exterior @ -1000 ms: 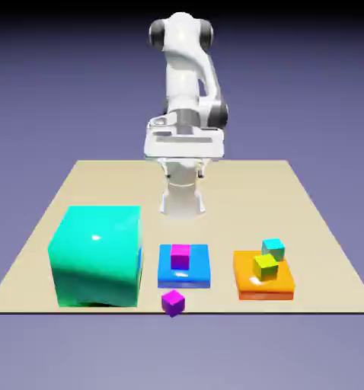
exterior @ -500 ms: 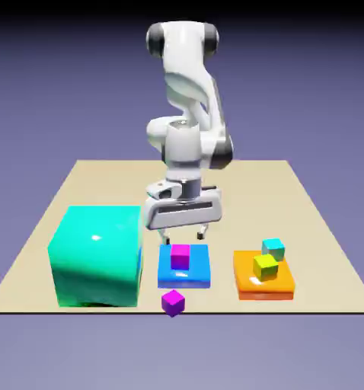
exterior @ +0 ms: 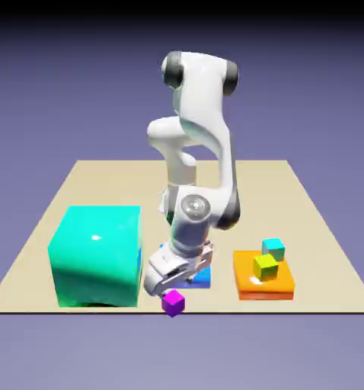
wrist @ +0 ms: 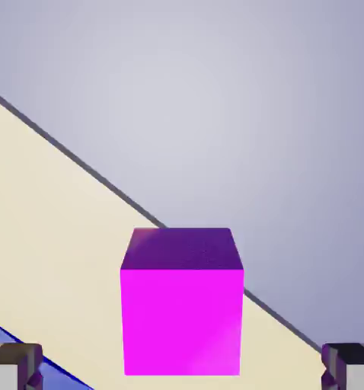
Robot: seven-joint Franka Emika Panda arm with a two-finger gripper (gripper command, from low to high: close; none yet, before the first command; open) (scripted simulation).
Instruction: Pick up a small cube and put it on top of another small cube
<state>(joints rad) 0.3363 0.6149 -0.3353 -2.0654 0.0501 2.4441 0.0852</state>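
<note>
A small purple cube (exterior: 172,302) sits on the table near its front edge, just in front of a flat blue block (exterior: 203,276). My gripper (exterior: 170,285) hangs tilted right above and behind that cube, open and empty. In the hand view the purple cube (wrist: 182,305) fills the lower middle, with my gripper (wrist: 182,370) open and a grey fingertip (wrist: 14,366) well clear of it on each side. A small cyan cube (exterior: 273,246) and a small yellow-green cube (exterior: 266,266) rest on an orange slab (exterior: 265,286). My hand hides most of the top of the blue block.
A large teal cube (exterior: 96,256) stands at the exterior view's left, close beside my hand. The table's front edge (exterior: 177,311) runs just in front of the purple cube. In the hand view a strip of the blue block (wrist: 59,373) shows at the lower left.
The arm has swung forward and down from the back of the table, passing over the blue block to the purple cube. The jaws stayed open. No cube has moved.
</note>
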